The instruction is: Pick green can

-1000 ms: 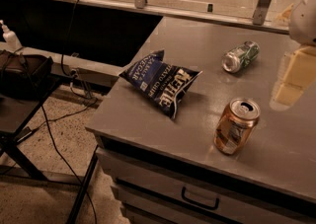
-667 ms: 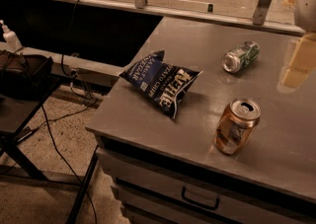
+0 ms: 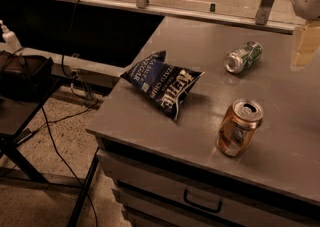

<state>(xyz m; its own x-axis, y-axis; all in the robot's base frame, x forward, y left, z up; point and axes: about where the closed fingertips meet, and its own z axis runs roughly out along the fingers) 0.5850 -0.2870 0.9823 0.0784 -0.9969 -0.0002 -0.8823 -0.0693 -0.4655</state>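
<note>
- Your hand hangs at the right edge, above the surface; it is spread open.
- You have a dark chip bag lying near the left side.
- Your copper can stands upright toward the front.
- Your green can lies on its side farther back, left of the hand and apart from it.

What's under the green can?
Only the grey tabletop; the green can lies on its side on it, hiding that patch. The end effector hovers to its right, near the picture's edge.
</note>
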